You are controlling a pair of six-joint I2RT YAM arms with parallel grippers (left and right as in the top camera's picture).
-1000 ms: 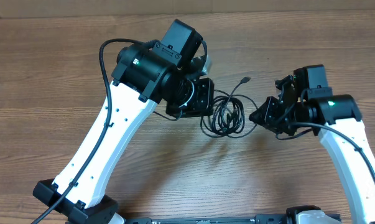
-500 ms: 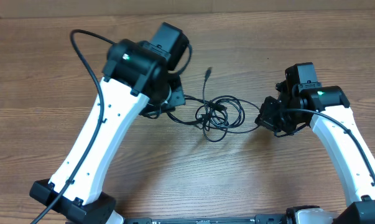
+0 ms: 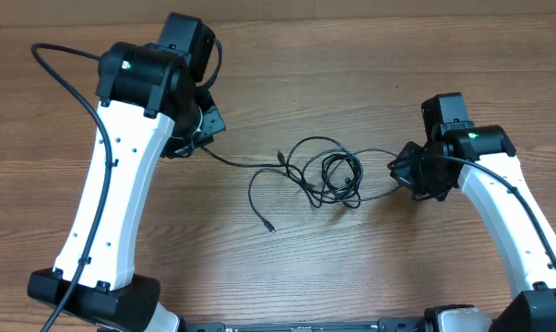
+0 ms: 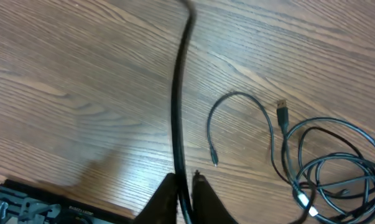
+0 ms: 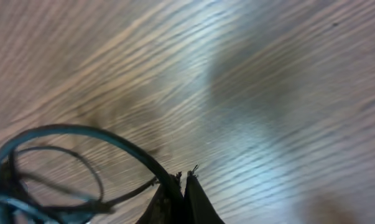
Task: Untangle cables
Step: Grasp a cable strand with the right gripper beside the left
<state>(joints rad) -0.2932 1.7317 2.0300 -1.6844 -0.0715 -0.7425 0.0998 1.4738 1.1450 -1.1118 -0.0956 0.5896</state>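
The cables (image 3: 337, 175) lie mid-table as a loose coil of thin black loops. One strand (image 3: 227, 161) runs left from the coil to my left gripper (image 3: 198, 138), which is tucked under the arm. In the left wrist view the left gripper (image 4: 186, 185) is just opening on that strand (image 4: 178, 93), with the coil (image 4: 330, 168) at the right. A free plug end (image 3: 270, 227) lies in front of the coil, another (image 3: 279, 155) at its left. My right gripper (image 3: 404, 171) is shut on a cable at the coil's right side, and that cable (image 5: 131, 152) curves out of the right gripper (image 5: 183, 177).
Bare wooden table (image 3: 370, 267) all round. The left arm's thick black wire (image 3: 61, 78) loops out at the far left. Both arm bases stand at the near edge.
My left gripper has moved left and away from the coil, drawing one strand out long. The bundle has loosened and spread, with a plug end now free in front. The right gripper has barely moved.
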